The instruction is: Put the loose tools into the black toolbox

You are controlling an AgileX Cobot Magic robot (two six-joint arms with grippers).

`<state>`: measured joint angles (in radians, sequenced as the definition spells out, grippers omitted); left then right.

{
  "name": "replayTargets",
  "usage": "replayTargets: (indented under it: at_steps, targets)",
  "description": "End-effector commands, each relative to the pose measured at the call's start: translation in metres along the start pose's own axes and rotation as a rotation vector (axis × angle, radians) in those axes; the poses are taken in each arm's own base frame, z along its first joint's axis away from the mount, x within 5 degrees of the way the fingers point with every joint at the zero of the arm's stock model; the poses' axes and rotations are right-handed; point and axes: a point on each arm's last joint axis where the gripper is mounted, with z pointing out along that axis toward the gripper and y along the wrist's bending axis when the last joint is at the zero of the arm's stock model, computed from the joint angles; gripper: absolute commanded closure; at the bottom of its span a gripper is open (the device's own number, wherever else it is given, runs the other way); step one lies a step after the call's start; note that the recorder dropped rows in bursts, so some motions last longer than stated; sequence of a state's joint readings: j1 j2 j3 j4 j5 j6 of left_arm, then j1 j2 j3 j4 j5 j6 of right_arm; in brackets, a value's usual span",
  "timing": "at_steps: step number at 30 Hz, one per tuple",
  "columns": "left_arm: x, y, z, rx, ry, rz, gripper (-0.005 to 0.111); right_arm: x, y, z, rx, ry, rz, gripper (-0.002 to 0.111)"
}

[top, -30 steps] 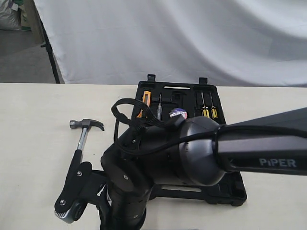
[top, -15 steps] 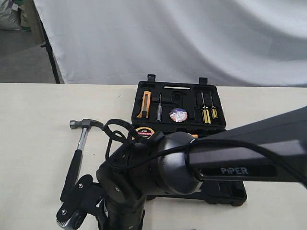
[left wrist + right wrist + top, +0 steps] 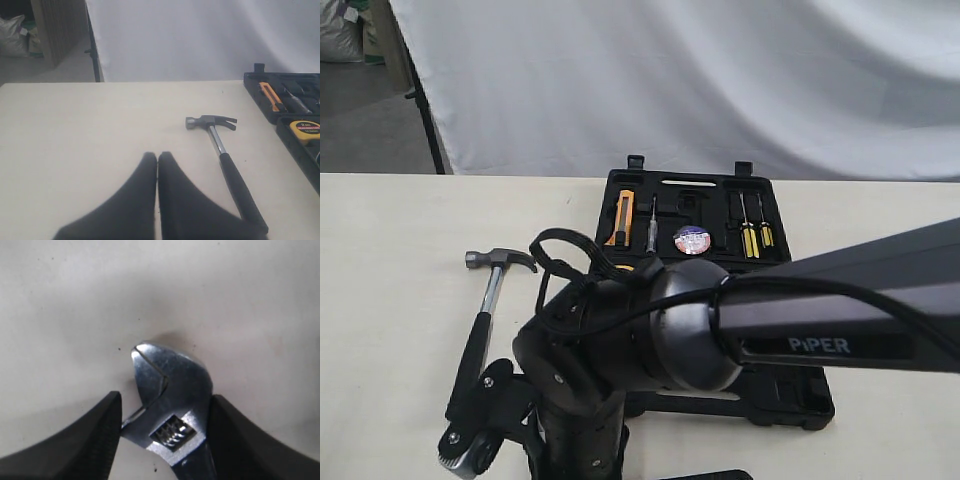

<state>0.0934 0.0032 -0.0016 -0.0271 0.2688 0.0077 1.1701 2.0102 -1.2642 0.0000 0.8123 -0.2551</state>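
Note:
The claw hammer lies on the table left of the open black toolbox, also visible in the left wrist view as the hammer. The small tape roll sits in a recess of the toolbox. My right arm reaches across low over the table's front. In the right wrist view my right gripper has a finger against each side of the silver adjustable wrench's head, which rests on the table. The exterior view hides the wrench under the arm. My left gripper is shut and empty, left of the hammer's handle.
The toolbox holds an orange utility knife, two yellow-handled screwdrivers and a yellow tape measure. A white backdrop hangs behind the table. My right arm's bulk covers the toolbox's front half.
My right arm has dropped lower over the front of the toolbox. The hammer, tape roll and toolbox have not moved.

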Motion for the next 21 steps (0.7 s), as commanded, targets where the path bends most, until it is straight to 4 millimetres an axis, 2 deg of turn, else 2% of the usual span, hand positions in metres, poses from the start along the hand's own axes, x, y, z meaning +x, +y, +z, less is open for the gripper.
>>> replayTargets:
  at_steps: [1, 8, 13, 17, 21]
  targets:
    - [0.001, 0.000, 0.000, -0.001, 0.000, -0.011, 0.106, -0.002, -0.002, -0.009, 0.012, -0.017, -0.008, 0.109]
    - [0.001, 0.000, 0.000, -0.001, 0.000, -0.011, 0.106, 0.004, -0.004, -0.014, 0.029, 0.042, -0.033, 0.109]
    - [0.001, 0.000, 0.000, -0.001, 0.000, -0.011, 0.106, 0.011, -0.013, -0.041, 0.111, 0.031, -0.035, 0.109]
    - [0.001, 0.000, 0.000, -0.001, 0.000, -0.011, 0.106, 0.019, -0.036, -0.070, 0.157, -0.051, 0.025, 0.109]
    - [0.001, 0.000, 0.000, -0.001, 0.000, -0.011, 0.106, 0.030, -0.076, -0.077, 0.203, -0.121, 0.094, 0.109]
